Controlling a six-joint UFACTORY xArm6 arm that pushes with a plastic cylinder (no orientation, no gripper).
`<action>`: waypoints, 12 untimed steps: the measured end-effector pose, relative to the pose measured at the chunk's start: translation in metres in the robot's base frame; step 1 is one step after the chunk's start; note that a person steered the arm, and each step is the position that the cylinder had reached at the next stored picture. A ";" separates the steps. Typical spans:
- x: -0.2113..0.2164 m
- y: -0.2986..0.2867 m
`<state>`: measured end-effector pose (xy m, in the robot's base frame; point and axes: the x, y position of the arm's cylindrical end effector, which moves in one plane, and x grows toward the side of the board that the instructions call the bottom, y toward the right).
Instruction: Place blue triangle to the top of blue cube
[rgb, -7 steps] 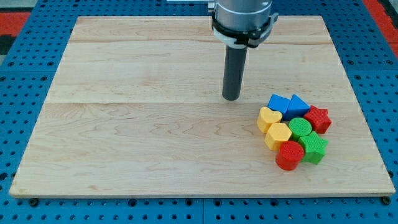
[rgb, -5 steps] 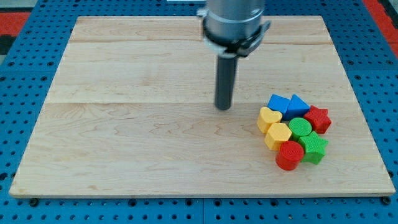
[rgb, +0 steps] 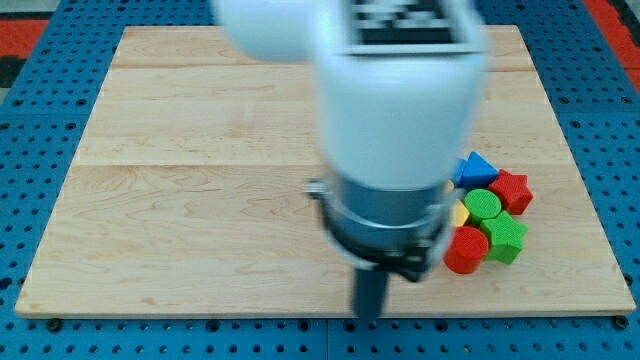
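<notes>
My tip (rgb: 368, 315) is at the view's bottom, near the board's bottom edge, left of and below the block cluster and apart from it. The blue triangle (rgb: 476, 169) shows at the right, at the top of the cluster. The blue cube is mostly hidden behind the arm. Below the triangle sit a red star (rgb: 513, 190), a green cylinder (rgb: 485, 206), a green star (rgb: 506, 240) and a red cylinder (rgb: 463, 251). A sliver of a yellow block (rgb: 460, 215) shows; the other yellow block is hidden.
The wooden board (rgb: 200, 200) lies on a blue pegboard surface (rgb: 30, 120). The arm's white and grey body (rgb: 390, 130) fills the middle of the view and hides part of the cluster.
The arm has swept from the board's upper middle down toward the view's bottom. It now mostly hides the blue cube and the yellow blocks. The blocks have not moved.
</notes>
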<state>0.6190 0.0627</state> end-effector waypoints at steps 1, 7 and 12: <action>0.000 0.022; -0.083 0.136; -0.163 0.105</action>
<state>0.4557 0.1673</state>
